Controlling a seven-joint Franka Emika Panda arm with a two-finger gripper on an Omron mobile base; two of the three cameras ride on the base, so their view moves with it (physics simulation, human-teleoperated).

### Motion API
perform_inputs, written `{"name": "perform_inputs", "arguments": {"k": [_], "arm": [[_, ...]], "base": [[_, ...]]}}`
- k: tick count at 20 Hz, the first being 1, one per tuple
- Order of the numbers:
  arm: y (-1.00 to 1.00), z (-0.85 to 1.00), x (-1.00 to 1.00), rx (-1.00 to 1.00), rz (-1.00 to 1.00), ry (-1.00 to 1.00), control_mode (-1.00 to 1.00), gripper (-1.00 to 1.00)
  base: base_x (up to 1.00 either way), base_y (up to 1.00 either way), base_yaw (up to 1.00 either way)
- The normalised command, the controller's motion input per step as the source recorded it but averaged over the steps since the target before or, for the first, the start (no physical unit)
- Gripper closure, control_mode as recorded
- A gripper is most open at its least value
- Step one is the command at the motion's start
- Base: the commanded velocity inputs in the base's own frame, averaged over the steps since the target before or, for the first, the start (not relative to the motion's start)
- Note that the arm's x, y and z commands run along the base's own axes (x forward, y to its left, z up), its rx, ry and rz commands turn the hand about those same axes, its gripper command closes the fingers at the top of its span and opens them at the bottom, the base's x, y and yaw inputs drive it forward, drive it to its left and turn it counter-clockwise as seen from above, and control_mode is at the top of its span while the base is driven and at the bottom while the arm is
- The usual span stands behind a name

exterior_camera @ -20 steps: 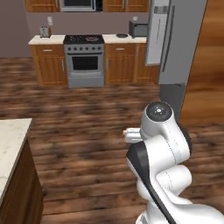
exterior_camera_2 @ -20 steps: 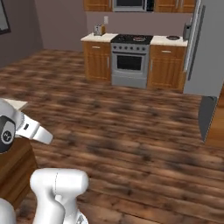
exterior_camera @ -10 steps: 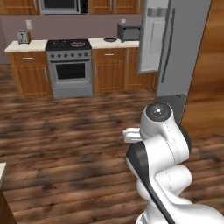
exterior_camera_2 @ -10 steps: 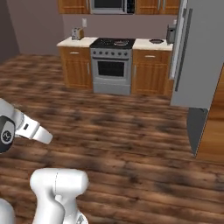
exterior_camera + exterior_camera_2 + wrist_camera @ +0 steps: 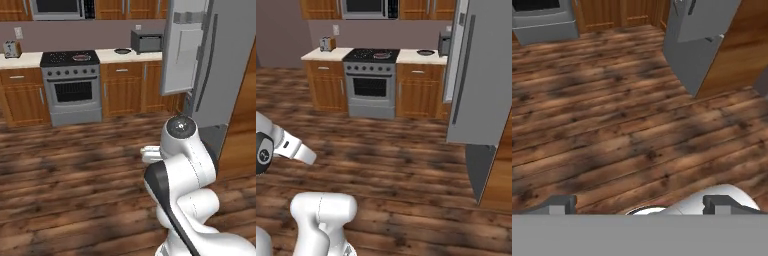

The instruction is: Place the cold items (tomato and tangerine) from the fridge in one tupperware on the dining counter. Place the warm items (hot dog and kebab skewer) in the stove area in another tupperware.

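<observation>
The base has driven nearer the fridge point(image 5: 215, 65).

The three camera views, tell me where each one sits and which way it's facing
Left base view: behind the arm's left, facing the stove area and fridge; the white arm rises lower right.
Right base view: behind the arm's right, facing the same stove and fridge; arm at lower left.
Hand view: on the hand, looking down at the wood floor and fridge base; open fingers at the bottom.
Both base views share stove, toaster and fridge.

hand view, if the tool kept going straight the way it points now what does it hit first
Most likely the bare wooden floor: the open tool points down at the planks, nothing between. The fridge lies further off to one side.
</observation>
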Motion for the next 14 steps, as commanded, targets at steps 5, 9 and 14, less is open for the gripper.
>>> {"name": "perform_inputs", "arguments": {"k": [5,9,14], "arm": [[0.0,0.0,0.0,0.0,0.0,0.0,1.0,-1.0],[0.0,0.0,0.0,0.0,0.0,0.0,1.0,-1.0],[0.0,0.0,0.0,0.0,0.0,0.0,1.0,-1.0]], "base": [[1.0,0.28,0.0],[1.0,0.31,0.0],[1.0,0.32,0.0]]}}
